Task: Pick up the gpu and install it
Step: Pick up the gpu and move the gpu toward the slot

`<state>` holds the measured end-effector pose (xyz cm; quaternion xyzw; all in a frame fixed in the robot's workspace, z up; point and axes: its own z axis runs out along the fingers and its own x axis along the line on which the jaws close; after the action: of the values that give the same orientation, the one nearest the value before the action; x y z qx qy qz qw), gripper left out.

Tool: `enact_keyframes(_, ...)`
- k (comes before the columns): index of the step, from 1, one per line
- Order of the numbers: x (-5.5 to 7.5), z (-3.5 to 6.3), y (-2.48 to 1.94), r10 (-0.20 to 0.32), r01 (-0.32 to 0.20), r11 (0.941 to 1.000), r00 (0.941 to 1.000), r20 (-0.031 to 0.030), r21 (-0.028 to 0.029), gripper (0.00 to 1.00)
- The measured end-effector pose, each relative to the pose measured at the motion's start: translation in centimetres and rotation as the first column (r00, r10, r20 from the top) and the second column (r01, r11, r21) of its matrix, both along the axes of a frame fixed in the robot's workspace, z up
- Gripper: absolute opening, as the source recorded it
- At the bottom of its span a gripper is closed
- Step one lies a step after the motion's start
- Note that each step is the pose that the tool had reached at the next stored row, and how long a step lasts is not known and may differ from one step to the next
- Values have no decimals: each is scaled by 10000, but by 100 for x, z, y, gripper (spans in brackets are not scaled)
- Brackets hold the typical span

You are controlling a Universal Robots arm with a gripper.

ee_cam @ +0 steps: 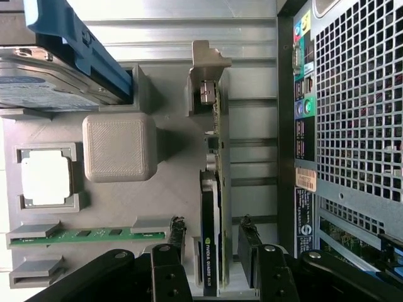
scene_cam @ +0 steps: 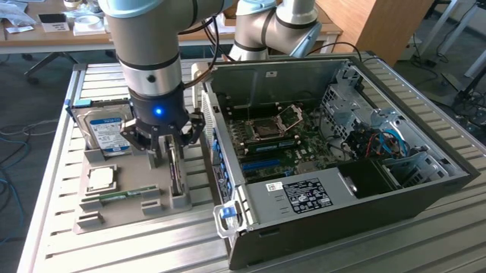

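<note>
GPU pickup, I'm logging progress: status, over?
Gripper open, straddling the card. Green-board GPU with black cooler on edge in grey plastic tray slot, not lifted. Nothing blocking the grip.

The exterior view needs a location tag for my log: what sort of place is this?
Probably a robotics lab: an open computer case on a slatted metal table, cluttered desks behind.

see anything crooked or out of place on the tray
Nothing stands out. The graphics card stands on edge in its tray slot; hard drive, processor and memory stick sit in theirs. The open gripper straddles the card.
</note>
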<state>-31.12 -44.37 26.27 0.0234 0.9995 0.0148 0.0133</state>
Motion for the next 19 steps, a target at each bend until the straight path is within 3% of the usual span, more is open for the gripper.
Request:
enact_keyframes(8,7,-11,1,11,-11,10000,10000,2,1,47)
enact_keyframes(19,7,-121,1,12,-12,10000,10000,2,2,47)
